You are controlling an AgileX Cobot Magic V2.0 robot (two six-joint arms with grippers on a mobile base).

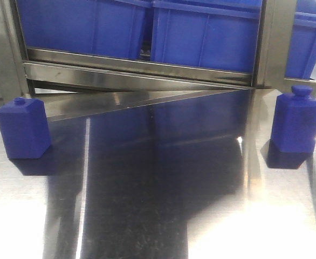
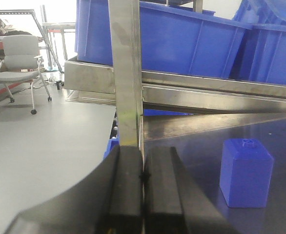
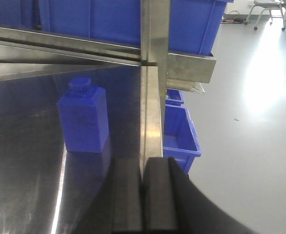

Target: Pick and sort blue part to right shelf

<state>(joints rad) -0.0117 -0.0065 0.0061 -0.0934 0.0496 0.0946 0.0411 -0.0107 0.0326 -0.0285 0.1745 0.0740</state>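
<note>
My left gripper (image 2: 143, 187) and right gripper (image 3: 143, 195) sit clenched, empty — pick unstarted, so I'd open toward the blue part (image 1: 297, 121) at 3 o'clock.

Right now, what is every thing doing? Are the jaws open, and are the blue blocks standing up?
Left block, standing upright on the table, untouched.
Right block, standing upright on the table, untouched.
Left jaws, shut, holding nothing.
Right jaws, shut, holding nothing.
Blue bins, sitting on the shelf; insides hidden.

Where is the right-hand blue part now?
Front view: the blue part stands upright on the steel table, right side, just before the shelf post.
</note>
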